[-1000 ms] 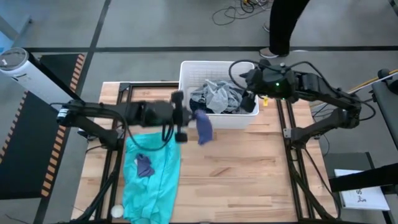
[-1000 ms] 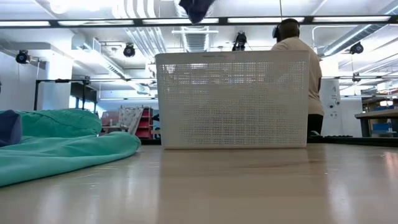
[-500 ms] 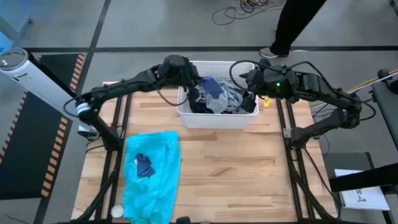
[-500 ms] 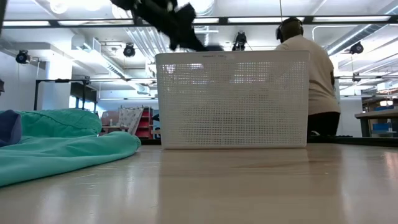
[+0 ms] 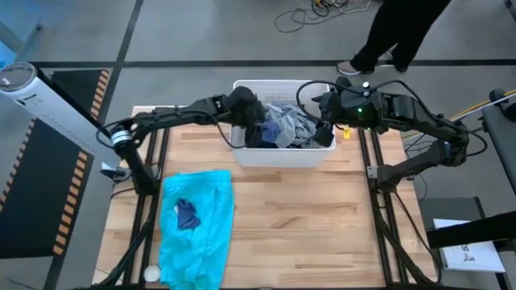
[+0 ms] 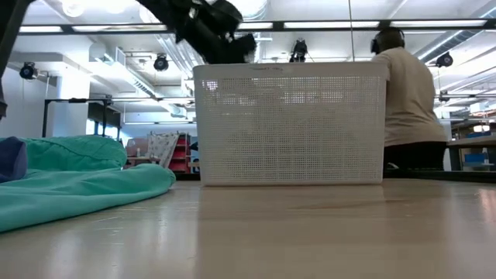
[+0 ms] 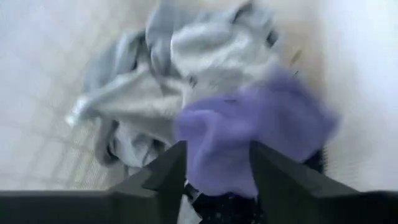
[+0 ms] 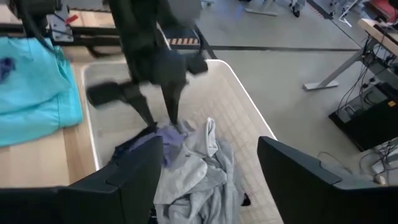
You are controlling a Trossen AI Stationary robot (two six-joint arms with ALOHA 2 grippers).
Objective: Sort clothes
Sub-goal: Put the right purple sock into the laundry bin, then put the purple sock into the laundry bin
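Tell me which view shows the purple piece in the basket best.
The left wrist view: the purple piece fills the frame between the left pincer's fingers. The right wrist view shows it small under that pincer; the high view shows it partly covered by the left gripper; the low view shows only the basket.

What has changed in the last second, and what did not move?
The left gripper carried the small purple piece from above the table back into the white basket, and its jaws are now open around it. The right gripper, the turquoise garment and the purple piece lying on it stayed in place.
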